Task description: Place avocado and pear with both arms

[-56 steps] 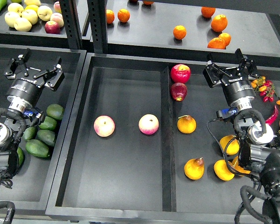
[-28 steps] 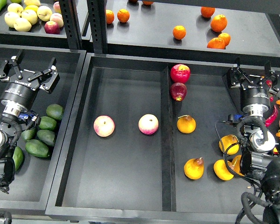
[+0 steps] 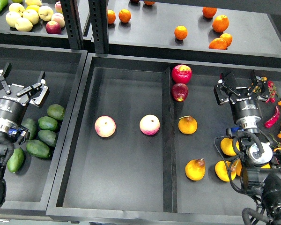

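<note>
The pear (image 3: pixel 195 169), orange-yellow with a brownish neck and a dark stem, lies in the right compartment of the centre tray (image 3: pixel 131 79), near the front. The avocado (image 3: pixel 15 159), slim and pointed green, lies in the left tray at the front of a cluster of green fruit. My left gripper (image 3: pixel 17 85) is open and empty, hovering behind and above that cluster. My right gripper (image 3: pixel 242 89) is open and empty, well behind and to the right of the pear.
Stubbier green avocados (image 3: pixel 48 123) lie beside the slim one. Two pink-yellow apples (image 3: pixel 105 126) sit in the tray's left compartment. A rounder orange-yellow fruit (image 3: pixel 188 125) and two red apples (image 3: pixel 181 74) sit behind the pear. More orange-yellow fruit (image 3: pixel 223 171) lies by my right arm. Shelves behind hold oranges (image 3: pixel 180 32).
My left gripper has moved left and toward me, over the left tray. My right gripper has moved right and a little toward me. Both stay open. No fruit has moved.
</note>
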`<control>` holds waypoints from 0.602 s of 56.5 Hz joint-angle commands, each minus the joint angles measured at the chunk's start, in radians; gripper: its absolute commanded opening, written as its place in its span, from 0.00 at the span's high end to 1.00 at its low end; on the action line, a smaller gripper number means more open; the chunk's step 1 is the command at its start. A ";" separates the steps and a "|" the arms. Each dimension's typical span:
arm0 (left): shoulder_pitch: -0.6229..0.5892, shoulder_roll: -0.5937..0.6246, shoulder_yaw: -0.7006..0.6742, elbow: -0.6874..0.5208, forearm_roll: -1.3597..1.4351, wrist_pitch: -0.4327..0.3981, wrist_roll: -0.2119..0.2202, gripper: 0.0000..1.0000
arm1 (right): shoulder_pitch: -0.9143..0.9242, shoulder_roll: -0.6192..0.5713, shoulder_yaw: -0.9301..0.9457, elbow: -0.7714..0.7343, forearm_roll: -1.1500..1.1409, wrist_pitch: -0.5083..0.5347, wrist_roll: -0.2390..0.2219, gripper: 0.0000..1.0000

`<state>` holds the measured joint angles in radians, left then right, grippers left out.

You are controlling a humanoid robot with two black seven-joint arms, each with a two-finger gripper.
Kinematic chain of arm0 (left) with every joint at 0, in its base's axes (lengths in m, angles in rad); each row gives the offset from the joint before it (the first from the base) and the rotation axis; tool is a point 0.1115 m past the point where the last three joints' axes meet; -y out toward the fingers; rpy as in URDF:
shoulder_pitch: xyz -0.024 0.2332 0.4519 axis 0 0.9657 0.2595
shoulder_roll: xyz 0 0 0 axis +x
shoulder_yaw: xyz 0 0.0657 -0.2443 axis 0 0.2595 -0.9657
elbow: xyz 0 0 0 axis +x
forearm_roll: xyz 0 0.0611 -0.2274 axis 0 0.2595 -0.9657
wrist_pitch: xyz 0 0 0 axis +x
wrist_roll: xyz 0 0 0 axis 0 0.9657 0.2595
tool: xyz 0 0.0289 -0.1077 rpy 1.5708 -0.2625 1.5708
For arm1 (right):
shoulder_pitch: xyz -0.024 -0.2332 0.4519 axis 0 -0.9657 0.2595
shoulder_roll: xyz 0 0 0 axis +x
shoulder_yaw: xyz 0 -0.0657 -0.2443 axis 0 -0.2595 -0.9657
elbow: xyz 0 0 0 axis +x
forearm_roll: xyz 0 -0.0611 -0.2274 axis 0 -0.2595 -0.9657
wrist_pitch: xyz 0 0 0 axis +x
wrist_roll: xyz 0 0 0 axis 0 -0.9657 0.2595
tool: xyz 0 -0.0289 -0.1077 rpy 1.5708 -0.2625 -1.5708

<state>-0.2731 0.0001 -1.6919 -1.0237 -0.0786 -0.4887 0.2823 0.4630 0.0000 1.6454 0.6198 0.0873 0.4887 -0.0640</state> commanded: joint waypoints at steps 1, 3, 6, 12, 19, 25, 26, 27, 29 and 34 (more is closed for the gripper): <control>0.049 0.000 0.001 -0.033 0.000 0.000 0.000 0.01 | -0.070 0.000 -0.001 0.050 0.000 0.000 -0.002 0.01; 0.067 0.000 0.005 -0.047 0.000 0.000 0.000 0.01 | -0.098 0.000 -0.001 0.070 -0.001 0.000 -0.003 0.01; 0.087 0.000 0.014 -0.065 0.000 0.000 0.000 0.01 | -0.131 0.000 -0.010 0.096 -0.001 0.000 -0.003 0.01; 0.126 0.000 0.034 -0.091 0.002 0.000 0.009 0.01 | -0.194 0.000 -0.022 0.142 -0.001 0.000 -0.005 0.01; 0.155 0.000 0.041 -0.098 0.002 0.000 0.009 0.01 | -0.244 0.000 -0.022 0.187 -0.001 0.000 -0.005 0.01; 0.175 0.000 0.040 -0.110 0.002 0.000 0.009 0.01 | -0.271 0.000 -0.024 0.210 0.000 0.000 -0.005 0.01; 0.176 0.000 0.040 -0.113 0.002 0.000 0.009 0.01 | -0.271 0.000 -0.024 0.212 -0.001 0.000 -0.005 0.01; 0.181 0.000 0.040 -0.118 0.002 0.000 0.008 0.01 | -0.271 0.000 -0.022 0.213 0.000 0.000 -0.005 0.01; 0.204 0.000 0.040 -0.133 0.002 0.000 0.008 0.01 | -0.273 0.000 -0.022 0.222 -0.001 0.000 -0.005 0.01; 0.221 0.000 0.040 -0.138 0.002 0.000 0.008 0.01 | -0.277 0.000 -0.022 0.228 -0.001 0.000 -0.005 0.01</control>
<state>-0.0774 0.0000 -1.6513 -1.1497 -0.0767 -0.4887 0.2913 0.1921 0.0000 1.6220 0.8380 0.0859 0.4887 -0.0691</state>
